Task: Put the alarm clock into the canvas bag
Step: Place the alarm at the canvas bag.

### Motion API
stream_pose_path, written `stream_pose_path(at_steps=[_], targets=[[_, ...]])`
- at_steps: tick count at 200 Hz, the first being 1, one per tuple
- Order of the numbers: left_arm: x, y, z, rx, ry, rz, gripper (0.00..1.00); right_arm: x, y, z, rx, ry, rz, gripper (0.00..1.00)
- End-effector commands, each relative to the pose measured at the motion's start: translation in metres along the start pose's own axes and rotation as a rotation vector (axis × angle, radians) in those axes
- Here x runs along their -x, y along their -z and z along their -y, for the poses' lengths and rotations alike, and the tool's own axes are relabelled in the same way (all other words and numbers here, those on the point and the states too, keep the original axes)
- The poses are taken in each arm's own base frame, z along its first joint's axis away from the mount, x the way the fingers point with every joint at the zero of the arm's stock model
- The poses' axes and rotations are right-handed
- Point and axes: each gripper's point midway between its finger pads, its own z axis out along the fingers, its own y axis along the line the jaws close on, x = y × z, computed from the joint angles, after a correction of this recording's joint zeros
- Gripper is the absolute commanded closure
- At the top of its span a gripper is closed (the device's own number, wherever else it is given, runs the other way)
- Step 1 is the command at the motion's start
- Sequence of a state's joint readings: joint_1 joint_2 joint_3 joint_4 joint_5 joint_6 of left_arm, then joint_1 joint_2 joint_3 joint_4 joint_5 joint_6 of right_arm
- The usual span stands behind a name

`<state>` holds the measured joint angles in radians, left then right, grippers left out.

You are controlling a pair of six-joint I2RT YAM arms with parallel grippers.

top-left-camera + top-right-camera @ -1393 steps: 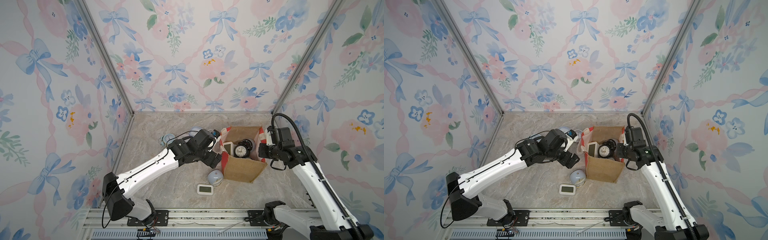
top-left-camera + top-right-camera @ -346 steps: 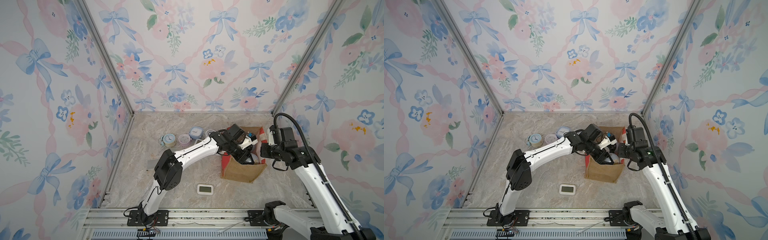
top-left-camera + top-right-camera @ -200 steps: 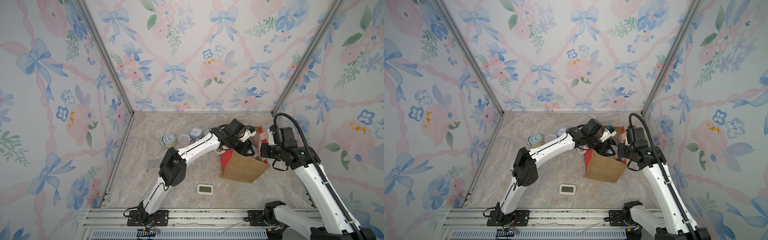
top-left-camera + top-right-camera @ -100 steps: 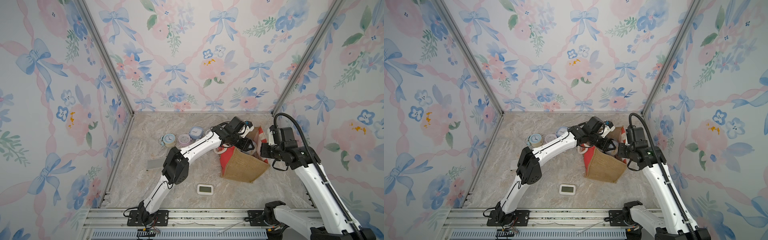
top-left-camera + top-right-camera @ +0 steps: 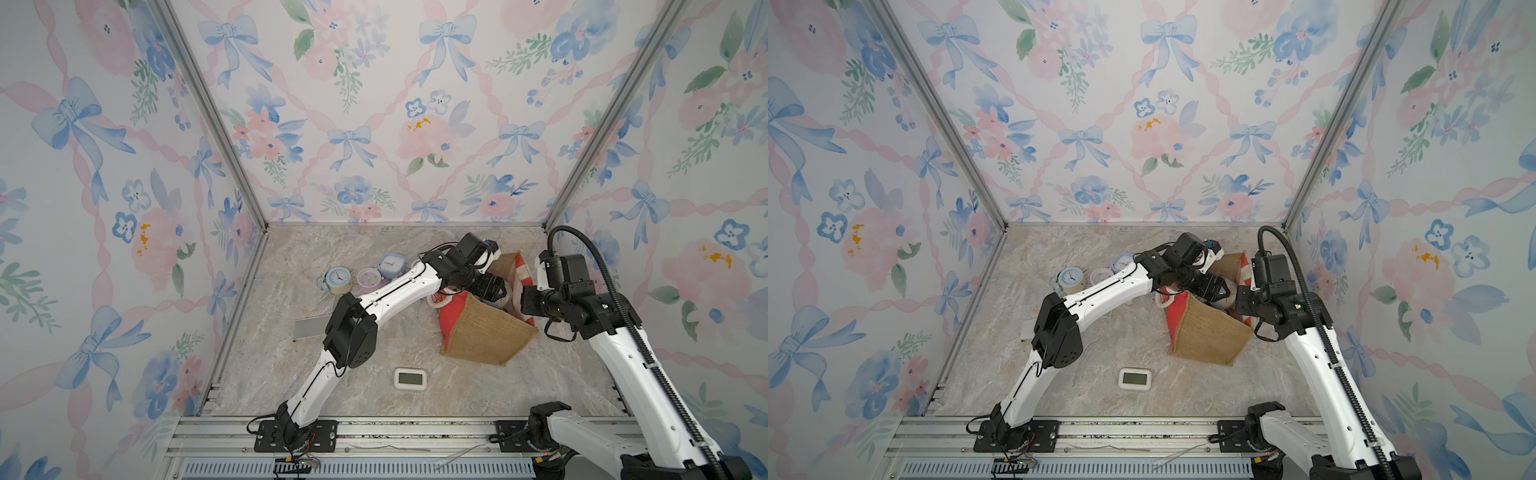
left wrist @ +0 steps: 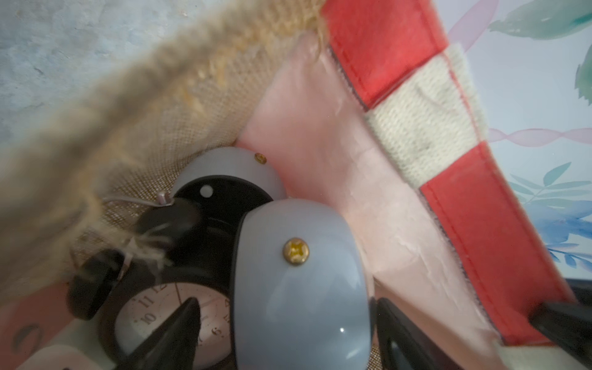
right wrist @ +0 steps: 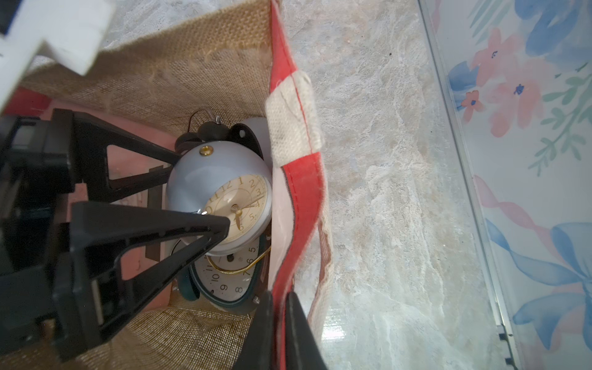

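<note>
1. white digital clock (image 5: 410,378): flat on the marble table (image 5: 291,374) near the front rail; display too small to read.
2. canvas bag (image 5: 482,332): tilted on the table; right gripper (image 7: 280,301) clenched on its red side panel.
3. grey alarm clock (image 7: 221,198): inside the canvas bag, atop a teal clock (image 7: 230,282) and beside a black clock (image 6: 211,224); all three dials bear arabic numerals.
4. left gripper (image 6: 286,304): inside the canvas bag, fingers spread and released, one on either side of the grey alarm clock.
5. three pastel clocks (image 5: 368,277): farther back, left of the canvas bag.

White arms (image 5: 399,286), black joints (image 5: 351,332), seemingly ribbed cable (image 5: 564,228).
</note>
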<state>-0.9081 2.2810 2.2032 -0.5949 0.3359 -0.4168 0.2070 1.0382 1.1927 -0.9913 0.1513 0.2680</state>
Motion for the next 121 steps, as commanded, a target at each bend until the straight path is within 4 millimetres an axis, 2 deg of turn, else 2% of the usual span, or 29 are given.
stream_pose_path(at_steps=[1, 75, 97, 121], targets=[[0.012, 0.033, -0.011, 0.082, 0.000, 0.042, 0.13, -0.001, 0.000, 0.000, -0.007, 0.017, 0.000, 0.88], [0.031, 0.093, -0.001, 0.148, -0.041, 0.146, 0.12, -0.001, -0.001, -0.001, -0.002, 0.017, -0.004, 0.88], [0.027, 0.103, 0.000, 0.156, -0.048, 0.146, 0.13, -0.002, -0.002, -0.001, -0.003, 0.015, -0.011, 0.87], [0.018, 0.112, 0.000, 0.160, -0.048, 0.136, 0.15, -0.003, -0.002, -0.001, -0.001, 0.011, -0.015, 0.81]])
